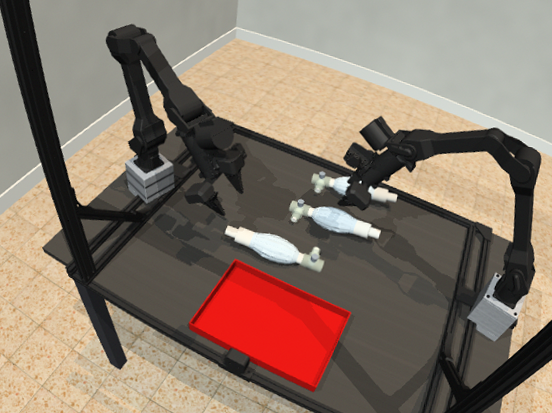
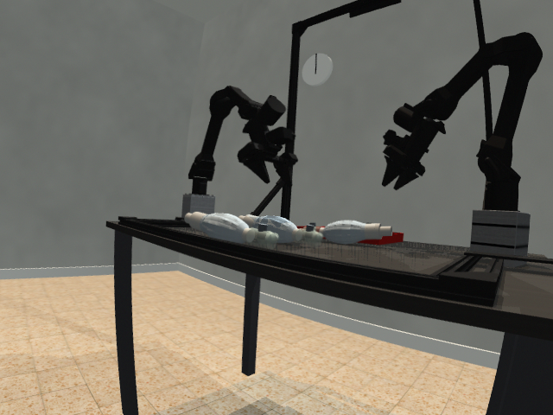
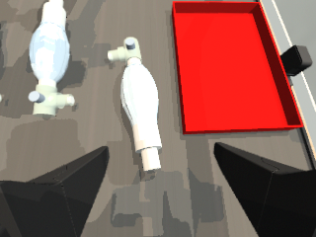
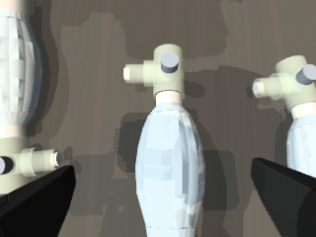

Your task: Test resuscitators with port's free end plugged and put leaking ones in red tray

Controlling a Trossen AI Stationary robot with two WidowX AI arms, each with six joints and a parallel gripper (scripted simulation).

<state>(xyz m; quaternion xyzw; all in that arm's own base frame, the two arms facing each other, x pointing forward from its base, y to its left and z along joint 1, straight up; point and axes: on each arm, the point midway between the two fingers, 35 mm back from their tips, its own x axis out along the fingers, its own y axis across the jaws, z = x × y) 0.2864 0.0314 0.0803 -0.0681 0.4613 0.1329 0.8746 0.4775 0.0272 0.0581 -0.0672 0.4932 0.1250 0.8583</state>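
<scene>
Your red tray [image 1: 272, 323] [image 2: 395, 238] [image 3: 237, 69] holds no resuscitators; all three await sorting, while your left gripper [image 1: 232, 203] [image 2: 389, 186] [image 3: 162, 149] and right gripper [image 1: 352, 200] [image 2: 279, 178] [image 4: 163, 170] stand apart, holding nothing.
</scene>
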